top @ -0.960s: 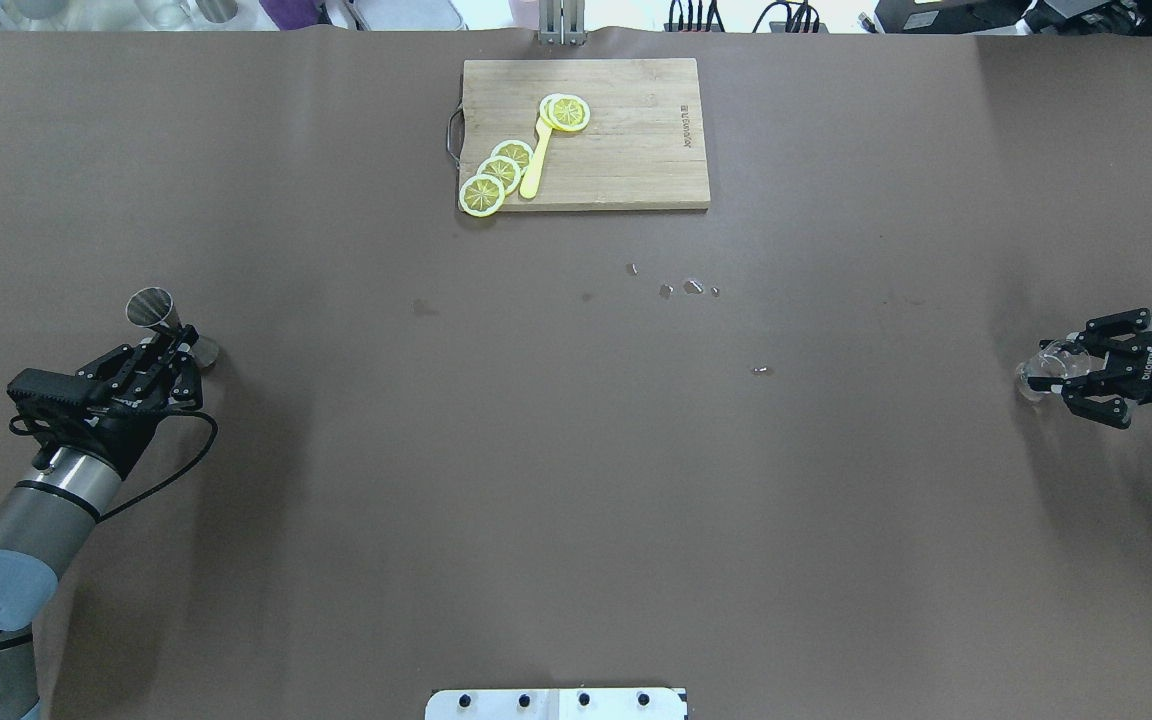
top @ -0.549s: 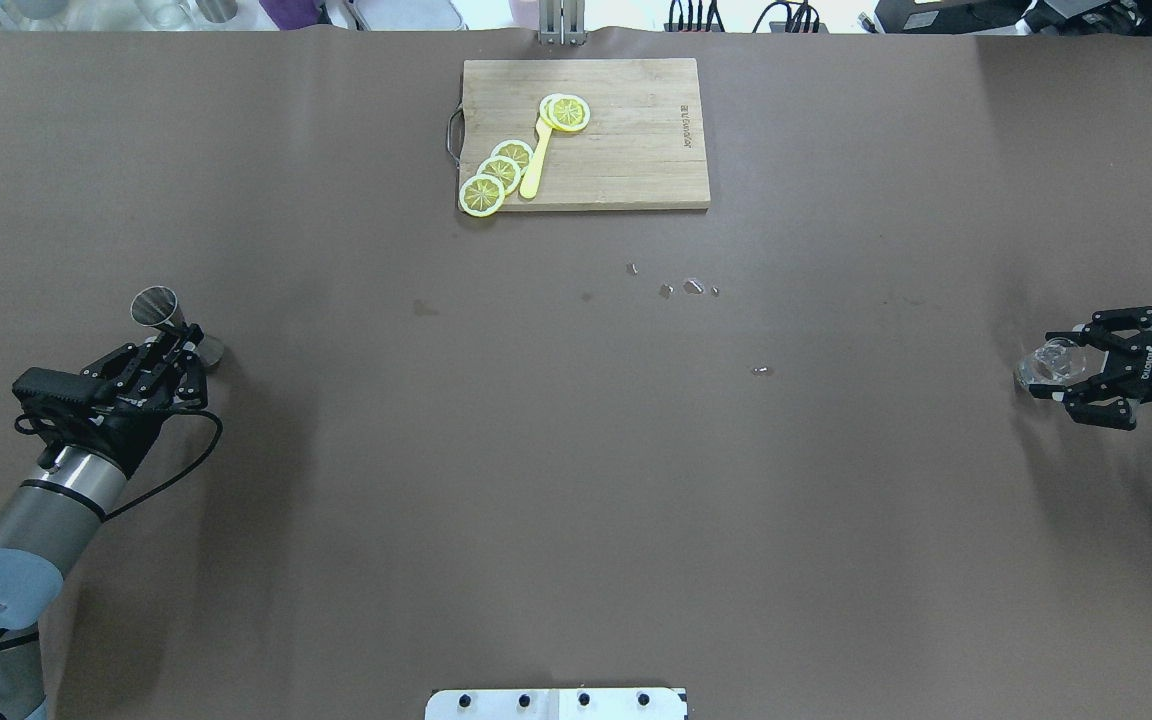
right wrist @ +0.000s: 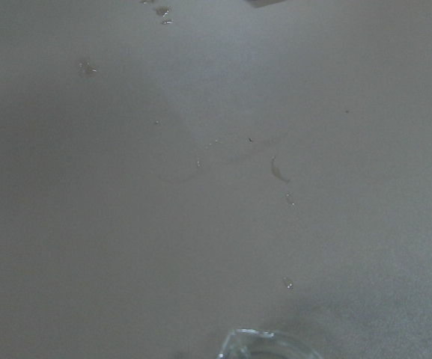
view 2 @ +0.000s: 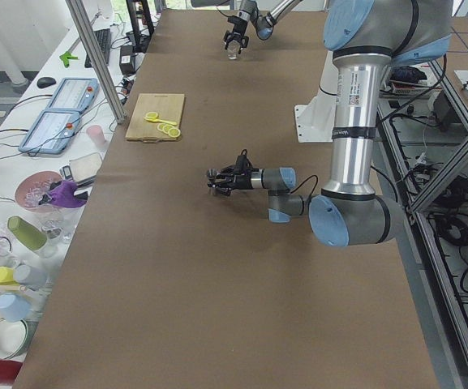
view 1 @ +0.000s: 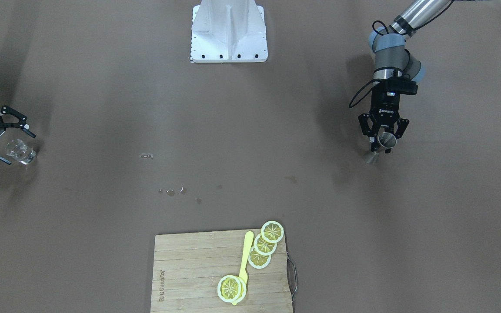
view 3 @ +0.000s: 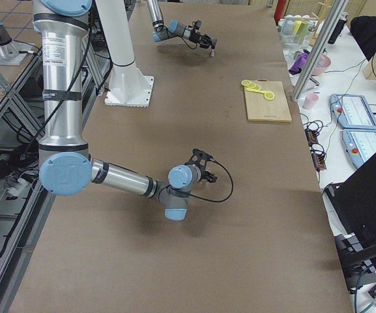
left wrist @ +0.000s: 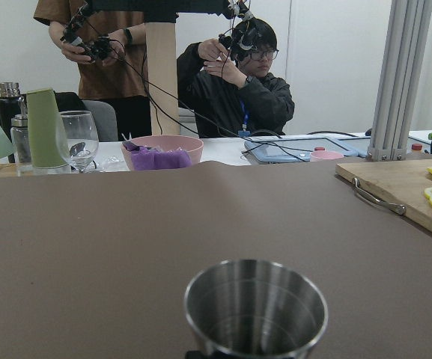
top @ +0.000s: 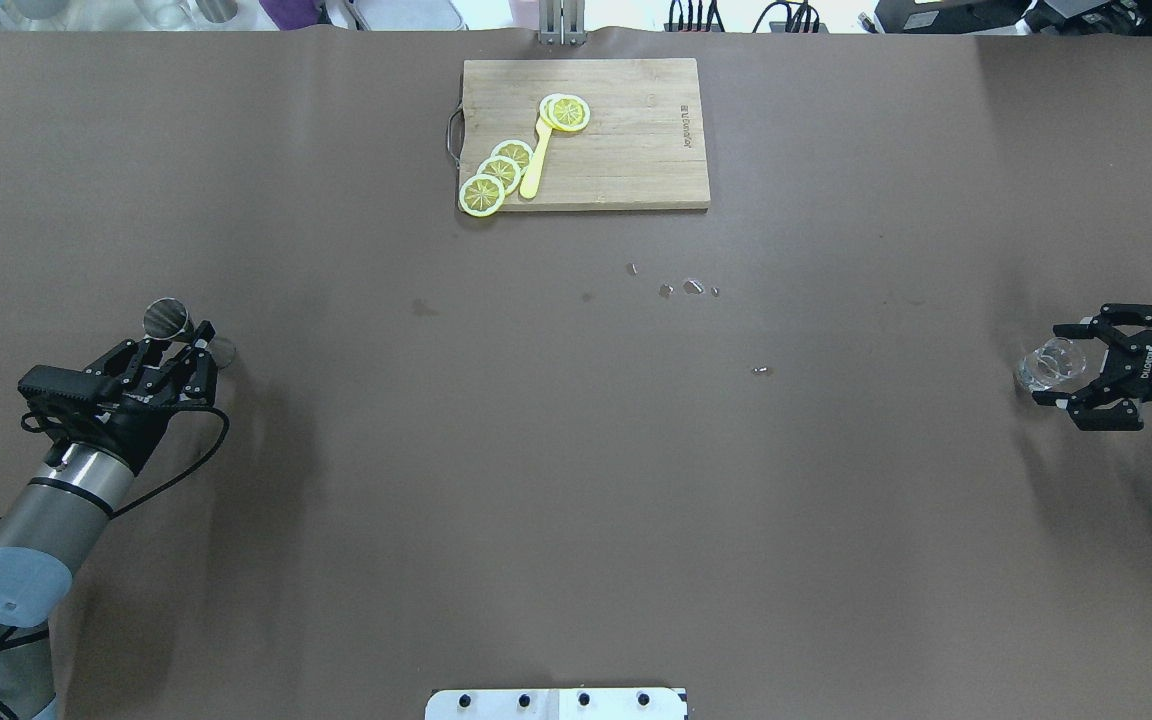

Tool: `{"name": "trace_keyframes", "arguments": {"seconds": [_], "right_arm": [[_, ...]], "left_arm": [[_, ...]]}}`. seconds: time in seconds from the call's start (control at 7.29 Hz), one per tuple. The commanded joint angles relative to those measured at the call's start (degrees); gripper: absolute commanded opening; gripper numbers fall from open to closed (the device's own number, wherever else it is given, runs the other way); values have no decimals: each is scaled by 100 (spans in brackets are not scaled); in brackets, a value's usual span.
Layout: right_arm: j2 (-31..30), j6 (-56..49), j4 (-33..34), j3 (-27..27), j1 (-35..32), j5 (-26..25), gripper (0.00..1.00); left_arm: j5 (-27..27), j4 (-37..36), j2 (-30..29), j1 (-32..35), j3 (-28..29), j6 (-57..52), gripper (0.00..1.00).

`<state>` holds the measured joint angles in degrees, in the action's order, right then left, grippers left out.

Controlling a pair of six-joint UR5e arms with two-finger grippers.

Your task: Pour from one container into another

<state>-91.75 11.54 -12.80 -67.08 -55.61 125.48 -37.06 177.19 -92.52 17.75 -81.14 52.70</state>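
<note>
The steel cup (left wrist: pixel 255 307) is smooth metal with a bright rim and a duller, brushed-looking inside. The tumbler (top: pixel 1048 362) at the overhead view's right edge is clear, shiny glass. The table cover (top: pixel 536 480) is matt brown and faintly stained. The cutting board (top: pixel 626 150) is pale, grained wood.
</note>
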Motion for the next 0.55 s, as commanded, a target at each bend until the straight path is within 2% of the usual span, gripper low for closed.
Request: {"name": "trace_keyframes", "arguments": {"seconds": [0.0, 0.14, 0.41], "right_arm": [[-35, 6, 6, -25, -46, 55, 100], [-122, -3, -3, -33, -133, 73, 100], [-368, -12, 15, -25, -379, 327, 100]], "left_arm": [[24, 0, -3, 0, 1, 3, 93], [24, 0, -3, 0, 1, -6, 97], [33, -9, -12, 0, -42, -50, 97]]}}
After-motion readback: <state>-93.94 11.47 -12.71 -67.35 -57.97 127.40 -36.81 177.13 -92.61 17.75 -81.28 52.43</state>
